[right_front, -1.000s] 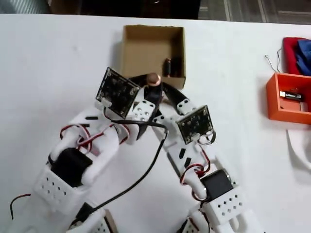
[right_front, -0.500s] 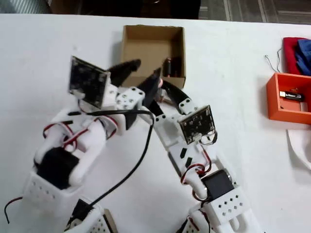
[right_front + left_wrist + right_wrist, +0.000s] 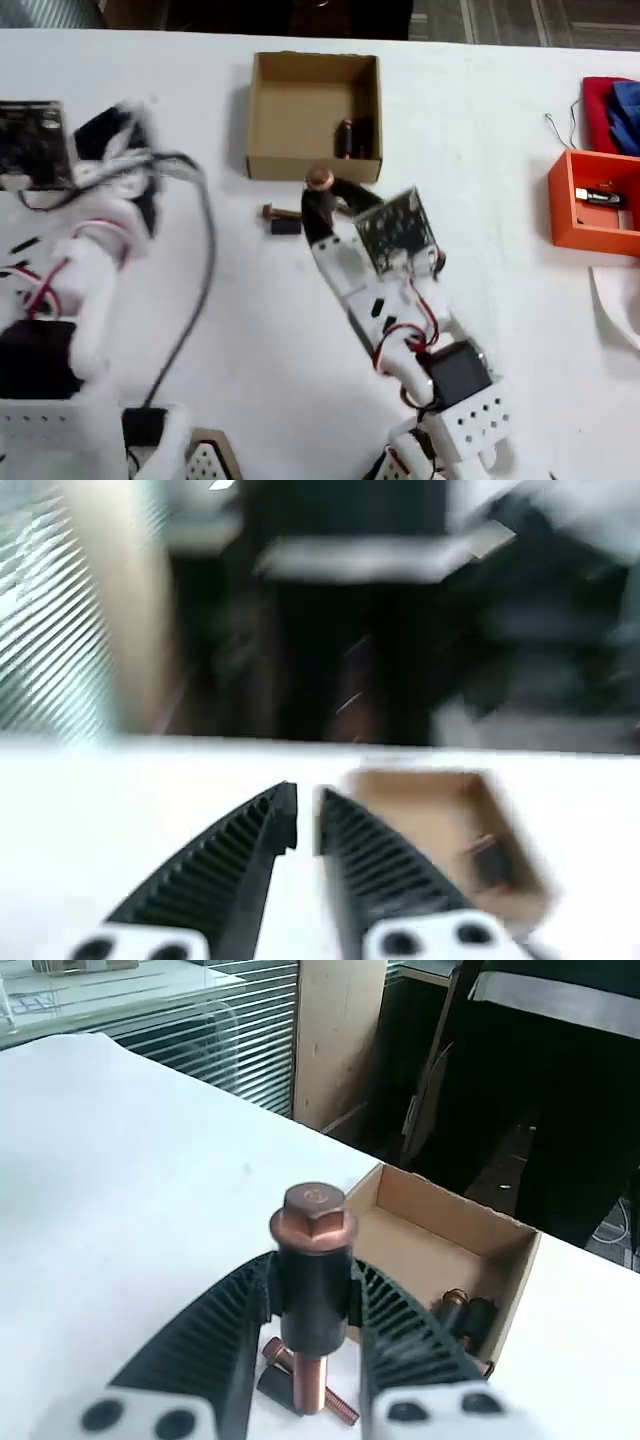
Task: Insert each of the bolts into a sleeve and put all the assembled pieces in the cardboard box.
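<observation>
My right gripper (image 3: 313, 1282) is shut on a black sleeve (image 3: 313, 1295) with a copper bolt (image 3: 313, 1215) standing upright through it. In the high view this right gripper (image 3: 322, 205) holds the piece just in front of the cardboard box (image 3: 262, 110). The box (image 3: 520, 1260) holds an assembled bolt and sleeve (image 3: 345, 138) in its right part. Another bolt with a sleeve (image 3: 280, 218) lies on the table left of the gripper, and shows under it (image 3: 300, 1388). My left gripper (image 3: 305, 815) hangs over the table's left side, fingers almost touching, nothing between them.
An orange tray (image 3: 560, 205) with a small black item stands at the right edge. A red and blue cloth (image 3: 610, 110) lies behind it. The left arm's black cable (image 3: 195, 290) hangs over the table's left half.
The left arm swung away from the bolt to the far left, and its gripper closed. The right gripper kept the sleeved bolt and turned slightly. The loose bolt and sleeve are now uncovered.
</observation>
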`<action>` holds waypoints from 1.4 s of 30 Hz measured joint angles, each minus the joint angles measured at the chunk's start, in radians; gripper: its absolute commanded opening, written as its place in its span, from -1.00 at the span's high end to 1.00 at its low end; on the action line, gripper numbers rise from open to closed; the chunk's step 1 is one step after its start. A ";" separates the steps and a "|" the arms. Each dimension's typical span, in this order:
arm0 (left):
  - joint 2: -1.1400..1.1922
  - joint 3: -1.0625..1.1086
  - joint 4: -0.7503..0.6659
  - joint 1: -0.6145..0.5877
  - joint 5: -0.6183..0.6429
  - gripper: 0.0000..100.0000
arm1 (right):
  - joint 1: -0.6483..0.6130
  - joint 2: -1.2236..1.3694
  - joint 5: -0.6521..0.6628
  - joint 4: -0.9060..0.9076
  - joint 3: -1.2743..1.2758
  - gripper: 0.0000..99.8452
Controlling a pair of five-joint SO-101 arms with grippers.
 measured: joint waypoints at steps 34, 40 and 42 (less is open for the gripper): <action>0.002 1.135 -0.419 -0.522 -0.331 0.89 | 0.195 2.331 -0.193 0.611 -2.354 0.96; 0.002 1.135 -0.423 -0.506 -0.331 0.89 | 0.195 2.331 -0.193 0.546 -2.355 0.96; 0.002 1.135 -0.431 -0.505 -0.331 0.89 | 0.196 2.329 -0.193 0.535 -2.334 0.96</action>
